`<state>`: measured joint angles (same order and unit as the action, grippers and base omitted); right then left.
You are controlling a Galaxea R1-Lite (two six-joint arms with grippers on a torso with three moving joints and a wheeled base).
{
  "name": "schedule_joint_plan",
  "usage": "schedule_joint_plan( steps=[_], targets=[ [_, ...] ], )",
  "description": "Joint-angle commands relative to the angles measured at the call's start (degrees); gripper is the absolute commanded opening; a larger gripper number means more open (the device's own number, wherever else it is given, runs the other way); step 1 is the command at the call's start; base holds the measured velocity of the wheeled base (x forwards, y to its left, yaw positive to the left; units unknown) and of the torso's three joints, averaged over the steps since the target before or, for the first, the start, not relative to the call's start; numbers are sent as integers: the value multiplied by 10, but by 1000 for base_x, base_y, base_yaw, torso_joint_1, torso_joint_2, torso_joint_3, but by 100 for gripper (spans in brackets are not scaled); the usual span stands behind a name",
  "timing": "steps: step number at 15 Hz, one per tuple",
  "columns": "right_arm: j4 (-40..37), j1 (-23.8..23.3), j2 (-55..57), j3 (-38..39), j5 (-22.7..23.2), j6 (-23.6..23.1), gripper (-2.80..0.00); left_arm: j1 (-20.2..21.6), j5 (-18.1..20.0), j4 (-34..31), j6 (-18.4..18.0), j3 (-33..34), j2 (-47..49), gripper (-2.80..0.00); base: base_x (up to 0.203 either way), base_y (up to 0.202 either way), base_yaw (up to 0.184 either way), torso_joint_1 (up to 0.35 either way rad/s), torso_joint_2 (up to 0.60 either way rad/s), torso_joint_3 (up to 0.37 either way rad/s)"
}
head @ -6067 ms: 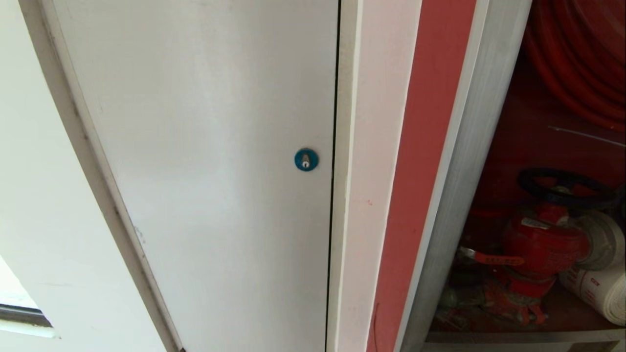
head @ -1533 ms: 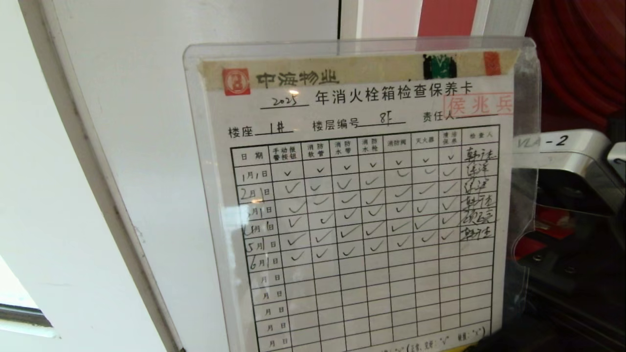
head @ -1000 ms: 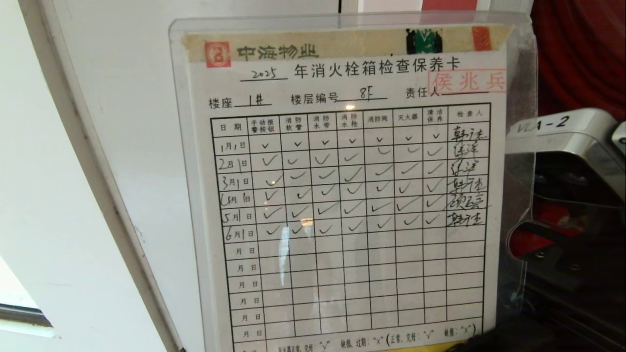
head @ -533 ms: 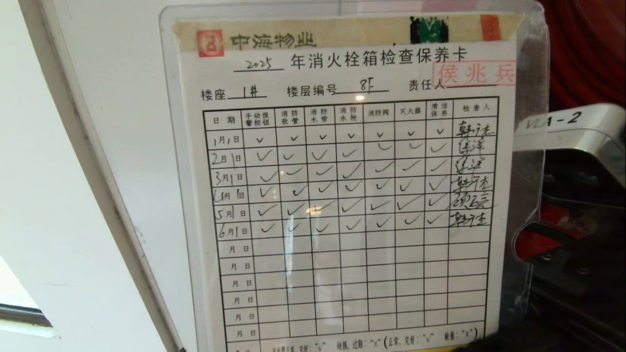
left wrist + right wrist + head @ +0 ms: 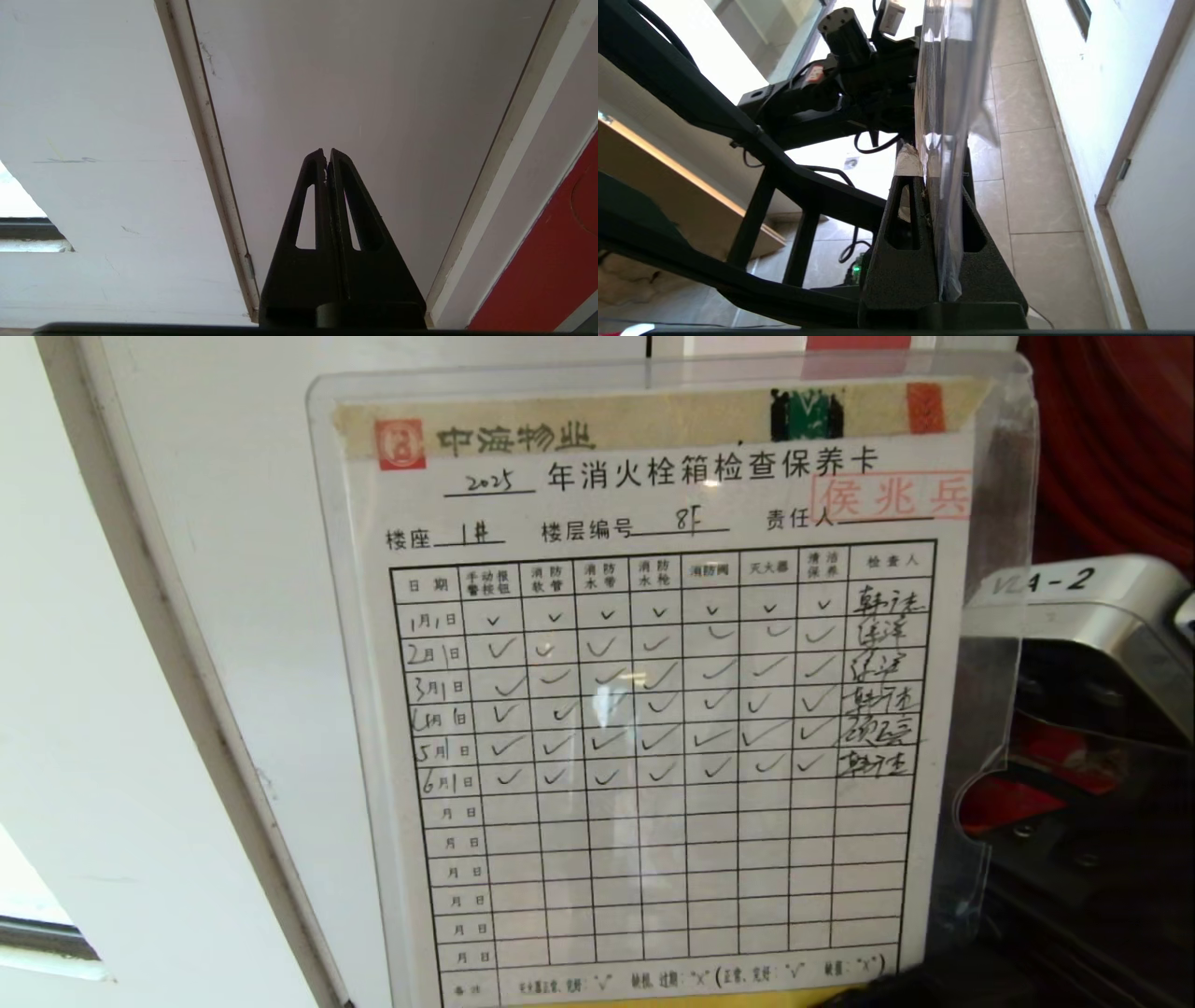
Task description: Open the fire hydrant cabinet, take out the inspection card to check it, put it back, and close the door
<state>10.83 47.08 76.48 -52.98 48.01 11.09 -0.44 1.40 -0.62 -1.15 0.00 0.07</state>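
The inspection card (image 5: 653, 709), a white form with a ticked grid inside a clear sleeve, is held upright and close before the head camera. My right gripper (image 5: 936, 156) is shut on the sleeve's right edge, low down, and the card (image 5: 945, 93) shows edge-on between its fingers. That arm's silver wrist housing (image 5: 1083, 635) shows behind the card's right side. Of the fire hydrant cabinet only the red hose (image 5: 1111, 439) shows at the upper right. The cabinet's door is out of view. My left gripper (image 5: 327, 151) is parked, shut on nothing, pointing at the white door.
A plain white door (image 5: 233, 569) and its frame stand behind the card on the left. In the right wrist view I see my own black frame (image 5: 784, 140), a beige tiled floor (image 5: 1031, 186) and the white wall with a door edge (image 5: 1134, 177).
Six seconds ago the card was not in the head view; it is now raised in front of it. Over the last second it has only drifted and tipped slightly. The left arm is still.
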Motion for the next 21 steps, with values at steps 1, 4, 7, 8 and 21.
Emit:
schedule_joint_plan(
  steps=[1,4,7,8,21],
  targets=[
    [1,0,2,2,2,-2,-280,0,0,0,0,0,0,-280,0,0,0,0,0,0],
    [1,0,2,2,1,-2,-280,0,0,0,0,0,0,-280,0,0,0,0,0,0],
    [1,0,1,2,-1,-1,-280,0,0,0,0,0,0,-280,0,0,0,0,0,0],
    [1,0,0,2,-4,-2,-280,0,0,0,0,0,0,-280,0,0,0,0,0,0],
    [18,-3,-7,2,-42,1,-280,0,0,0,0,0,0,-280,0,0,0,0,0,0]
  ],
)
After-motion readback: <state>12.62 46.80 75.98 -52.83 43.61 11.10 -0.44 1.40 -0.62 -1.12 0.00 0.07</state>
